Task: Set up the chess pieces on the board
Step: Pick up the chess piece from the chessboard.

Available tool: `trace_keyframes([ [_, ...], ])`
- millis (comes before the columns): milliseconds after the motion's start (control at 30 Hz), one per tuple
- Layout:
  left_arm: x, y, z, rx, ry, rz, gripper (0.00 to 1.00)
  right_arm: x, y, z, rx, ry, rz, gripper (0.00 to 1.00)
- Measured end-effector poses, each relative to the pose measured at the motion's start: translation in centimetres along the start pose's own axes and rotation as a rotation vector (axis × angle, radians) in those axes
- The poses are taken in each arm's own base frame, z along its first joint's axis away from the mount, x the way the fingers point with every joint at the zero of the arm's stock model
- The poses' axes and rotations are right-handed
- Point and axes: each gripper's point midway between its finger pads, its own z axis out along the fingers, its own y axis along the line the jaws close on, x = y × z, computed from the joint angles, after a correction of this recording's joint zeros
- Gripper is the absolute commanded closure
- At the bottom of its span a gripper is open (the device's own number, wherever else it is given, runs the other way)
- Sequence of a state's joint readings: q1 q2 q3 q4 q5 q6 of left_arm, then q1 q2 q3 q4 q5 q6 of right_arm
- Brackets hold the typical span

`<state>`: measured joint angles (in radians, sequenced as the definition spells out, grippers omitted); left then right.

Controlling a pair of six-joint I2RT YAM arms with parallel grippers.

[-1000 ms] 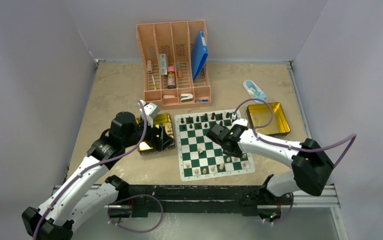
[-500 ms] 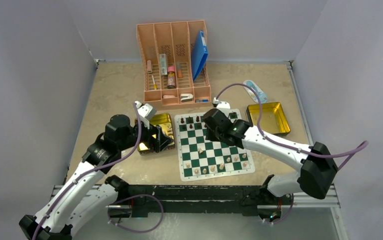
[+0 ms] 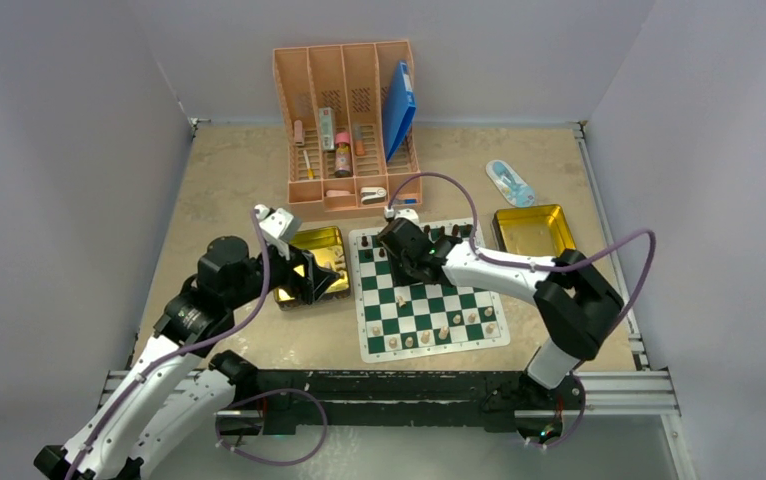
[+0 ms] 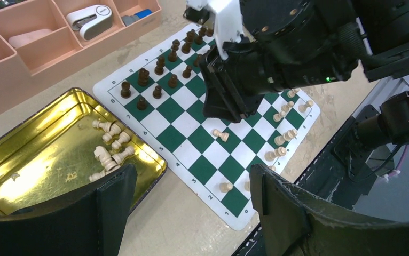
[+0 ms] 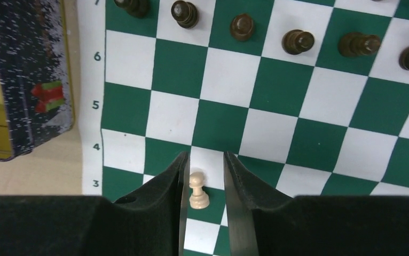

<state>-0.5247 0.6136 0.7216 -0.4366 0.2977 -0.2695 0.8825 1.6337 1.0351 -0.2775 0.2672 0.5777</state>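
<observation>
— Where is the pale pawn [image 5: 198, 191]?
— On the board [image 4: 171, 109], low between the right gripper [image 5: 205, 160] fingers in its own wrist view. From the other wrist it sits just under those fingertips, clear of both. It lies on its side.
— So it isn't gripped?
— No. The jaws are parted only a little wider than the pawn and clamp nothing.
— Has that gripper moved?
— Yes. A second ago it hung over the board's right half. It has swung across to the far left part, and its jaws have narrowed slightly.
— What surrounds it?
— The dark chessmen [image 5: 298, 41] stand in rows just ahead of the fingertips. A row of pale chessmen [image 4: 280, 140] stands behind it, along the board's near edge.
— And the left gripper [image 4: 191, 173]?
— Spread wide and empty, over the near rim of the gold tin [image 4: 31, 160], with loose pale pieces [image 4: 109, 154] just ahead of one finger. Its arm has shifted a little leftward. The pink organiser [image 3: 349, 120] stands well beyond both
</observation>
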Motion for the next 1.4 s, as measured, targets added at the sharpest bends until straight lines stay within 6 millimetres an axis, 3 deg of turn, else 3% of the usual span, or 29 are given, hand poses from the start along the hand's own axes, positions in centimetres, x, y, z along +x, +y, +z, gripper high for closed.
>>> trace_keyframes([
  [233, -0.2, 0.4, -0.2, -0.023, -0.012, 0.002, 0.23, 1.6, 0.1, 1.6, -0.007, 0.073, -0.068, 0.68],
  [833, 0.0, 0.6, -0.1, -0.033, -0.005, -0.001, 0.23, 3.6, 1.2, 1.1, -0.053, 0.139, -0.129, 0.69],
  [1067, -0.1, 0.6, -0.1, -0.036, -0.007, 0.0, 0.24, 4.7, 1.2, 1.8, -0.033, 0.181, -0.15, 0.74],
  [1400, -0.1, 0.7, -0.2, -0.04, -0.01, 0.0, 0.27, 5.0, 1.4, 1.7, -0.006, 0.185, -0.172, 0.89],
])
